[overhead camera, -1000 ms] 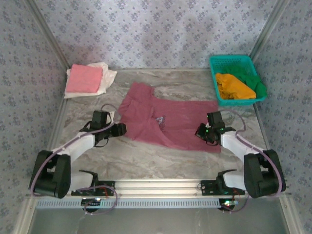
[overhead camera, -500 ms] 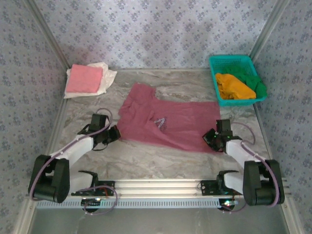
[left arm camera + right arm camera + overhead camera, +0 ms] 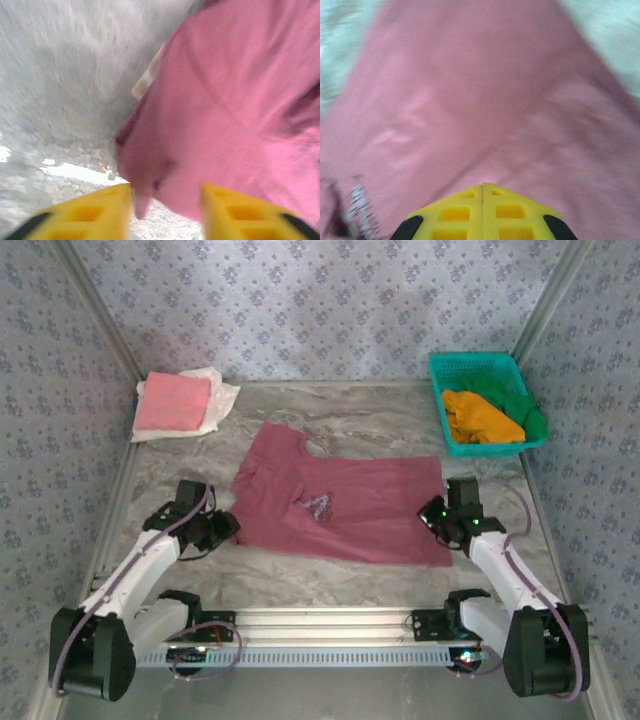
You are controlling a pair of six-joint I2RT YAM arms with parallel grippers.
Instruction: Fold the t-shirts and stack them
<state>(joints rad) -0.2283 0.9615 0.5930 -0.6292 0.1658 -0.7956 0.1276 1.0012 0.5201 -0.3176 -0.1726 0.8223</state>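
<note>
Top external view, from the left: a folded pink t-shirt (image 3: 172, 402) lies on a cream one (image 3: 222, 392) at the back corner, the stack so far. The left gripper (image 3: 222, 528) sits at the sleeve edge of the maroon t-shirt (image 3: 345, 508), its jaws partly apart, with a tip of cloth hanging loose in the gap. That shirt lies spread flat mid-table, so the step looks like laying out before the first fold. The right gripper (image 3: 437, 517) is closed tight at the hem, apparently empty. Orange (image 3: 480, 418) and green (image 3: 532, 420) t-shirts wait in the teal basket (image 3: 476, 368). Next, both grippers likely need a fresh bite on the edge so both sides lift together.
</note>
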